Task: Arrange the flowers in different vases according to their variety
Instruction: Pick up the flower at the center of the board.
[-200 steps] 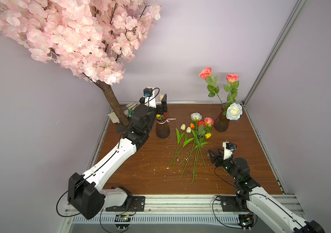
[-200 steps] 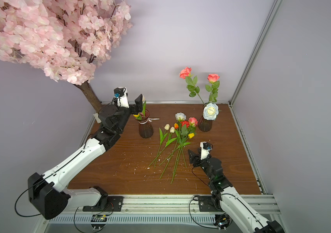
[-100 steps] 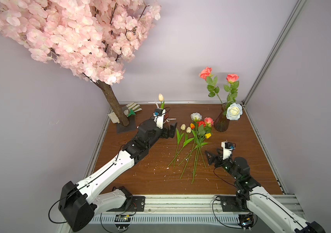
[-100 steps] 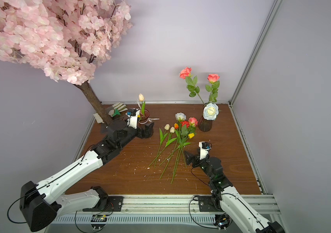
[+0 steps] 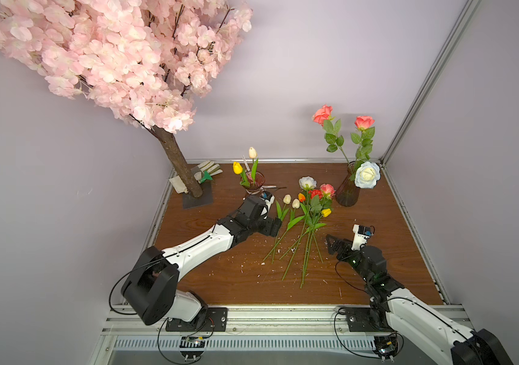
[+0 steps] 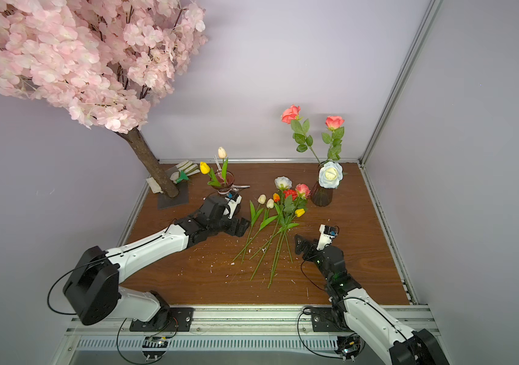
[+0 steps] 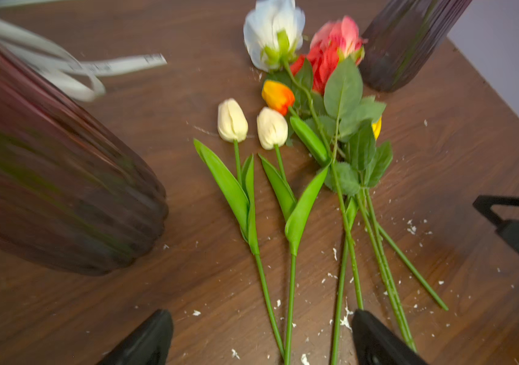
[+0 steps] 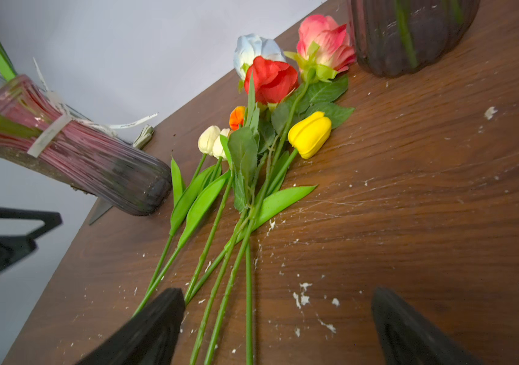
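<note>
On my table (image 5: 220, 284) the tree (image 5: 178, 164) stands in the far left corner, with gloves (image 5: 209, 168) lying behind its foot along the far edge. To its right stands the left vase (image 5: 253, 185), two tulips (image 5: 237, 167) in it. The right vase (image 5: 346, 193) stands in the far right corner, holding three roses (image 5: 367, 175). Between the two and nearer me lies a bunch of flowers (image 5: 310, 218), heads toward the far edge, stems fanned toward me. My left gripper (image 5: 275, 226) is just left of the bunch, in front of the left vase; my right gripper (image 5: 330, 245) is just right of the stems
</note>
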